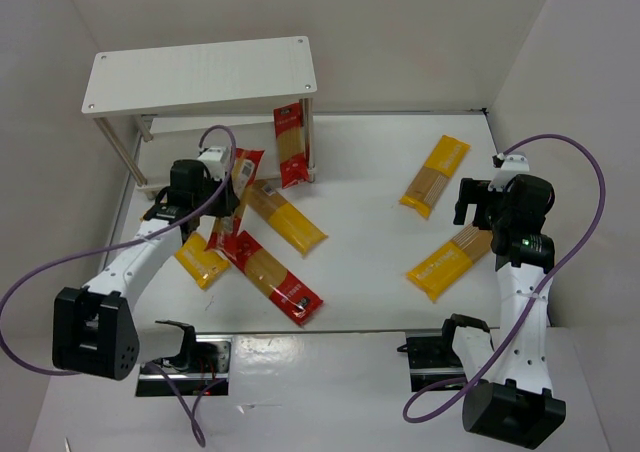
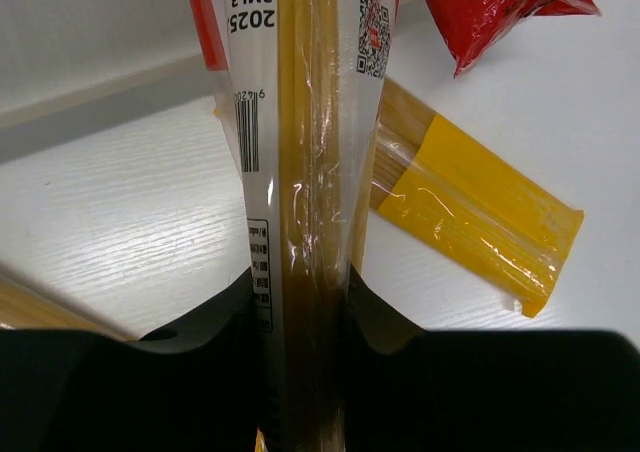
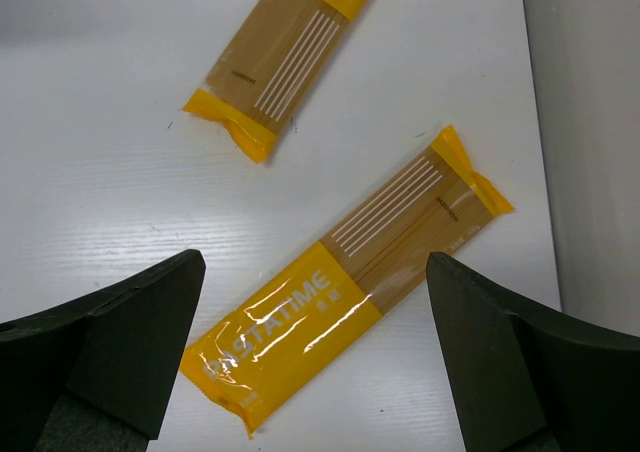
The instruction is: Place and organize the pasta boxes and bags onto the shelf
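My left gripper point(image 1: 222, 187) point(image 2: 300, 302) is shut on a red pasta bag point(image 1: 244, 172) point(image 2: 310, 122), with the bag's clear window and pale spaghetti pinched between the jaws. This bag hangs over a yellow bag point(image 1: 287, 219) point(image 2: 480, 212), in front of the white shelf point(image 1: 200, 72). Another red bag point(image 1: 291, 147) leans upright against the shelf's right leg. A third red bag point(image 1: 275, 277) and a yellow one point(image 1: 200, 260) lie near the left arm. My right gripper point(image 1: 480, 207) point(image 3: 315, 267) hovers open over a yellow bag point(image 1: 450, 262) point(image 3: 340, 302); another yellow bag point(image 1: 435, 175) point(image 3: 285, 57) lies beyond it.
The shelf has a lower board point(image 1: 215, 124) under its top, and nothing lies on the top board. White walls close in the table on the left, back and right. Purple cables point(image 1: 60, 262) loop from both arms.
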Controlling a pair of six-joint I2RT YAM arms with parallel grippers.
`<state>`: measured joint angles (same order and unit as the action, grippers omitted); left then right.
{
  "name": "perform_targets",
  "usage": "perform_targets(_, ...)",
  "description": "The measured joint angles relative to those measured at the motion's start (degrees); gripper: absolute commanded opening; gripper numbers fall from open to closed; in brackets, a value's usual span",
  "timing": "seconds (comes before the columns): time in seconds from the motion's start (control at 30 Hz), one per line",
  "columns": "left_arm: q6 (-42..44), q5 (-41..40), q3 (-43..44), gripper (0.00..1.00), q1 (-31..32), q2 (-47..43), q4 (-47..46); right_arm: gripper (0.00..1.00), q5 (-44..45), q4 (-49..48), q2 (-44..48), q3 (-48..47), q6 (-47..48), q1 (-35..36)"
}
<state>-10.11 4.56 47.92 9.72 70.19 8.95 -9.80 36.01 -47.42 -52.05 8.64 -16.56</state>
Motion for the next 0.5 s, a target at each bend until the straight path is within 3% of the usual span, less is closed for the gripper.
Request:
perform_targets(0.33, -3.91, 24.15, -0.04, 0.00, -15.85, 14.34, -7.56, 1.00, -0.44, 0.00, 0.00, 0.00, 0.00, -1.81)
perform_targets(0.5, -9.29, 31.45, 0.13, 0.00, -19.32, 18.84, -13.46, 1.00, -0.61, 0.00, 0.00, 0.00, 0.04, -2.58)
